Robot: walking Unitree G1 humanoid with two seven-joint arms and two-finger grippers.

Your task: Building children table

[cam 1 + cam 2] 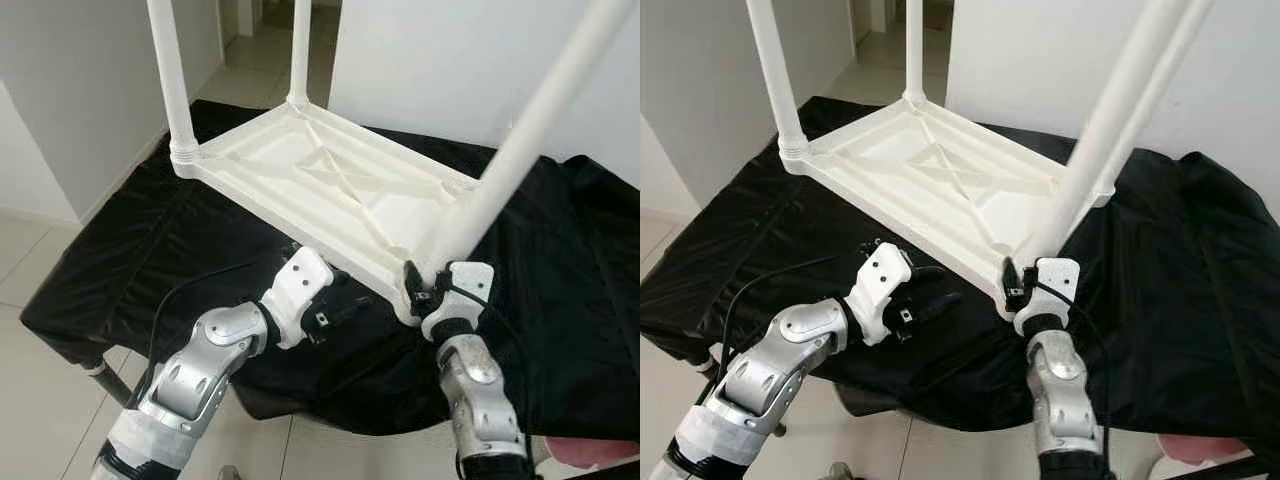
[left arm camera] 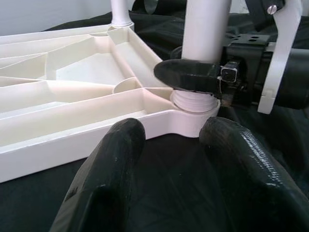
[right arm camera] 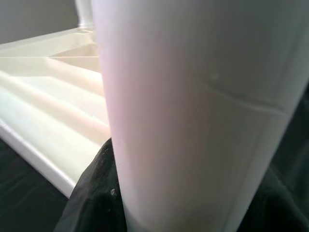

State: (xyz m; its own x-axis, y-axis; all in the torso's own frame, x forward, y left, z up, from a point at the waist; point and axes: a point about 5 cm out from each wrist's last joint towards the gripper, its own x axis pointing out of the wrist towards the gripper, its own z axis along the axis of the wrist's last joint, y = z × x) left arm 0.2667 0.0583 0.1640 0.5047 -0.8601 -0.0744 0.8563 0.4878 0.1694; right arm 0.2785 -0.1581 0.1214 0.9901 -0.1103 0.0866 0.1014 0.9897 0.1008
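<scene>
Inspecting the near corner, we find the right claw (image 1: 1025, 283) clenched around the table leg (image 1: 520, 140) at its socket on the upturned tabletop (image 1: 330, 185), which lies on the black-draped surface (image 1: 130, 250). Left claw (image 2: 169, 159) waits released, just beside. Cross-threading could leave this leg tilted.

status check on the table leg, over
Right end effector shut on near leg at its socket. Left end effector open, empty, beside tabletop upside down on black cloth. Nothing in the way.

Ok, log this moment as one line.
right pincer: shut on near table leg base | left pincer: open, beside corner | tabletop: upside down on black cloth
</scene>
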